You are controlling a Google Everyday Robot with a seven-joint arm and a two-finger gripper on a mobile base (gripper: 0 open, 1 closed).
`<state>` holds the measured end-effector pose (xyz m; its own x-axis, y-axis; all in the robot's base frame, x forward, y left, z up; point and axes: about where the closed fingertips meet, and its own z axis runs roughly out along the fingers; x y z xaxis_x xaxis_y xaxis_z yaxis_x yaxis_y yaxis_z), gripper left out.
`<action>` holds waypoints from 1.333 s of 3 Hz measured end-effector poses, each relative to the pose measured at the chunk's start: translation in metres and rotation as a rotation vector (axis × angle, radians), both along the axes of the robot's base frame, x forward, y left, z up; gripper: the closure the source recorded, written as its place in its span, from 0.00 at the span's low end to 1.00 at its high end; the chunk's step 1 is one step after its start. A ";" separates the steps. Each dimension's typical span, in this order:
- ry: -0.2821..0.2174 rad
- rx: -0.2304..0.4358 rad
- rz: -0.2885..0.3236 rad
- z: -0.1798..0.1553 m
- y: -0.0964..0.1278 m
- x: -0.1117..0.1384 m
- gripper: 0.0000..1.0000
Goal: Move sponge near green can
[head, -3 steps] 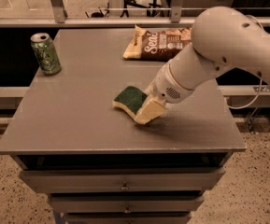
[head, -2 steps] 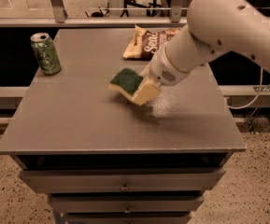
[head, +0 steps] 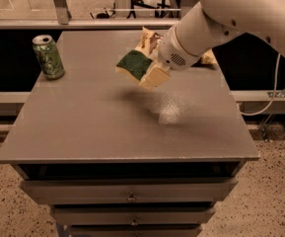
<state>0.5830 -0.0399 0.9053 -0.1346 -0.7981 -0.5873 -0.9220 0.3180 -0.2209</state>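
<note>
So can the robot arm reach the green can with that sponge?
Probably yes. The gripper holds the sponge up above the table, and nothing stands between it and the green can.

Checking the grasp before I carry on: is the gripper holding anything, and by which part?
The gripper holds the sponge by the end farthest from the green can, in the air above the table.

The sponge (head: 133,64), dark green top over pale yellow foam, hangs tilted in the air, well right of the upright light-green can (head: 48,57), pinched at its right end by the gripper (head: 152,76).
</note>
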 end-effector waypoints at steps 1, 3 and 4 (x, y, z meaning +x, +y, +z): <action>-0.015 0.037 0.037 -0.002 0.024 0.016 1.00; 0.033 0.107 0.169 -0.027 0.105 0.053 1.00; 0.077 0.120 0.246 -0.050 0.149 0.072 0.90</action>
